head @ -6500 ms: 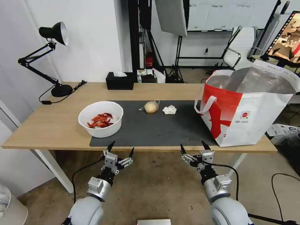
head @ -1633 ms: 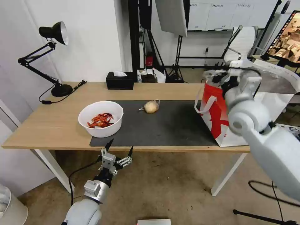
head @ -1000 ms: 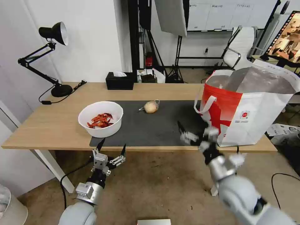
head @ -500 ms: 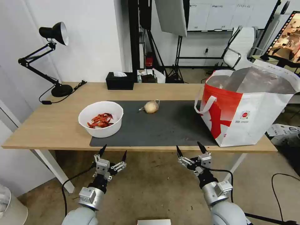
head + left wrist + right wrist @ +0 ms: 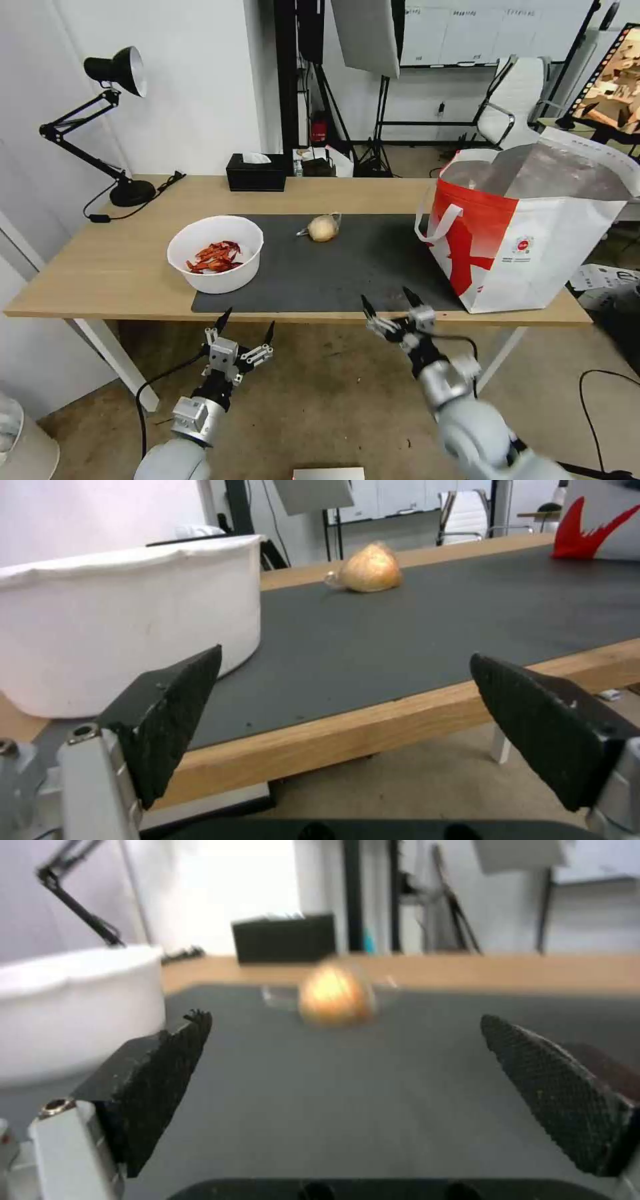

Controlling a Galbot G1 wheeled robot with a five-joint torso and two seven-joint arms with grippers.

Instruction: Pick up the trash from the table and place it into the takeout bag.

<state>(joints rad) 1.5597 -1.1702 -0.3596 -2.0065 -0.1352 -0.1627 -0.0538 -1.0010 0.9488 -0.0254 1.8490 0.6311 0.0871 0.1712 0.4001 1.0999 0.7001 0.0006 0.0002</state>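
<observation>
Two grippers sit low at the near edge of the long light-wood table [image 5: 120, 267], both spread wide and holding nothing. Right gripper [image 5: 390, 308] is raised just over the front lip of the large dark grey mat [image 5: 373, 267], its black pointed fingers [image 5: 160, 1085] framing the tan ball in clear wrap [image 5: 335, 996] straight ahead, which reads as lining up for a grab at it. Left gripper [image 5: 245, 325] hangs just above table height, parked in front of the white round bowl of red shells [image 5: 215, 253]; from its wrist view the bowl wall [image 5: 127, 630] looms beside one finger.

Farther out, the wrapped ball [image 5: 323, 228] rests alone near the mat's far edge, well apart from the bowl, so the approach looks unobstructed. On the robot's right stands the large white-and-red takeout bag [image 5: 527, 247] with silver foil lining, mouth open upward, ready to take drops from above. Behind, a black tissue box [image 5: 256, 173] and black desk lamp [image 5: 110, 127] stand at the far side, out of the way
</observation>
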